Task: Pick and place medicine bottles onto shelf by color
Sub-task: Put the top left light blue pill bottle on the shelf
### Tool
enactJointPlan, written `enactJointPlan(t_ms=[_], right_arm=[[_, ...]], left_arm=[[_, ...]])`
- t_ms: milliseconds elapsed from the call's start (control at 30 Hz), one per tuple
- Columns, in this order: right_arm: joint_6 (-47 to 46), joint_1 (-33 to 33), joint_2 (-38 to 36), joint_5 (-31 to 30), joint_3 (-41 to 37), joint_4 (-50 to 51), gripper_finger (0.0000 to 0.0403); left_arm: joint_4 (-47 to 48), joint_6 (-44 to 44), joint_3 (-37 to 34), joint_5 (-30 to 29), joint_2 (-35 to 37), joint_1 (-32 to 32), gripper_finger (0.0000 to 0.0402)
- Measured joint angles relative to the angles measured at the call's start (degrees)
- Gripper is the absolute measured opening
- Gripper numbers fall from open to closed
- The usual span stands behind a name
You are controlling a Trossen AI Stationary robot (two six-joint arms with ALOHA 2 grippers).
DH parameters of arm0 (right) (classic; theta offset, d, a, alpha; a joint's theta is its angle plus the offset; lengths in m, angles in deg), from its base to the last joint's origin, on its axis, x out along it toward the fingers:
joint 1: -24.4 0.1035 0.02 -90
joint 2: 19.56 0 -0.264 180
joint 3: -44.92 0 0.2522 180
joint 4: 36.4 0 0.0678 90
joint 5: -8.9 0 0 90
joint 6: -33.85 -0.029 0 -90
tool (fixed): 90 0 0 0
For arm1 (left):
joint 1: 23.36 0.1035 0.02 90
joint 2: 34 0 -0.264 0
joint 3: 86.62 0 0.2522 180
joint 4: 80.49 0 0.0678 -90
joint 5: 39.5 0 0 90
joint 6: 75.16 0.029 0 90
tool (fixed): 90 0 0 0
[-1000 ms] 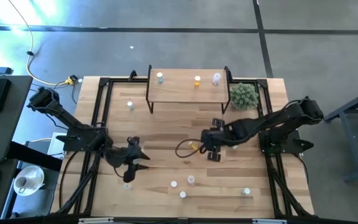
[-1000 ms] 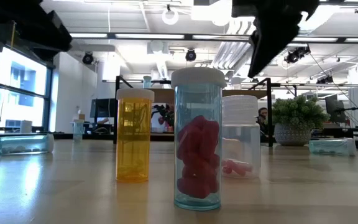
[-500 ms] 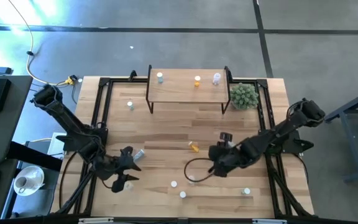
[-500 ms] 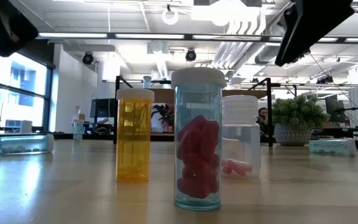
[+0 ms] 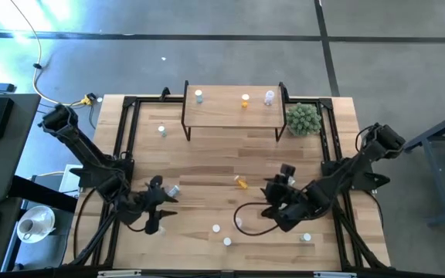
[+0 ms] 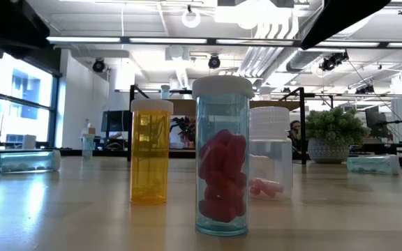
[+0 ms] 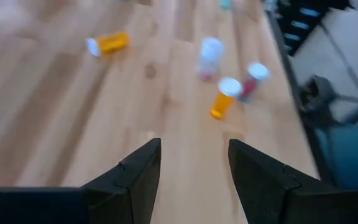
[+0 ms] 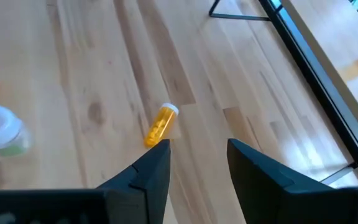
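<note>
both arms have swung back toward the near edge of the desk point(image 5: 207, 158) over the last second: the right pincer point(image 5: 273, 210), which had been over the fallen orange bottle point(image 5: 241, 182), now hangs to the near right of it, and the left pincer point(image 5: 158, 215) has drifted a little nearer the front left. each pincer is released, its two fingers standing apart with only bare wood between them in its own wrist view, so nothing is carried.

the orange bottle lies on its side in the middle of the desk, well apart from the shelf point(image 5: 232, 106). its long axis runs flat along the wood, slanted across the planks, white cap toward the shelf in the high view. lying flat as it is, it would probably be easiest to pinch across its body.

three bottles stand upright on the shelf, spaced in a row: a pale one at the left, an orange one point(image 5: 245, 100) in the middle, a clear one at the right. that spacing reads as one spot per colour, so the fallen orange bottle most likely belongs beside the middle one.

near the front edge an amber bottle point(image 6: 151, 150), a blue bottle point(image 6: 222, 164) and a clear bottle point(image 6: 269, 153) stand upright close together, caps up, not yet sorted.
</note>
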Motion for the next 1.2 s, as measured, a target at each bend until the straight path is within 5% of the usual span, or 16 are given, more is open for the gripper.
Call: enactJointPlan(t_ms=[233,500,633,933,1200], right_arm=[[1.05,-1.65,-0.88,-0.46,2.72,3.04,0.0151],[4.5,-0.86,-2.03,-14.42,8.25,2.94,0.0151],[4.19,-0.07,-2.01,-18.01,8.78,2.9,0.0151],[1.02,0.69,-1.95,-15.34,7.58,4.2,0.0151],[1.0,0.71,-1.95,-15.1,7.56,4.2,0.0151]], left_arm=[[1.38,4.64,0.0,-3.32,0.0,4.11,0.0179],[0.7,11.59,0.0,-4.28,0.0,11.12,0.0179],[2.27,9.79,0.0,-4.76,0.0,15.87,0.018],[14.42,5.53,0.0,-4.56,0.02,26.93,0.018],[30.83,-9.66,0.0,-2.67,0.02,35.56,0.018]])
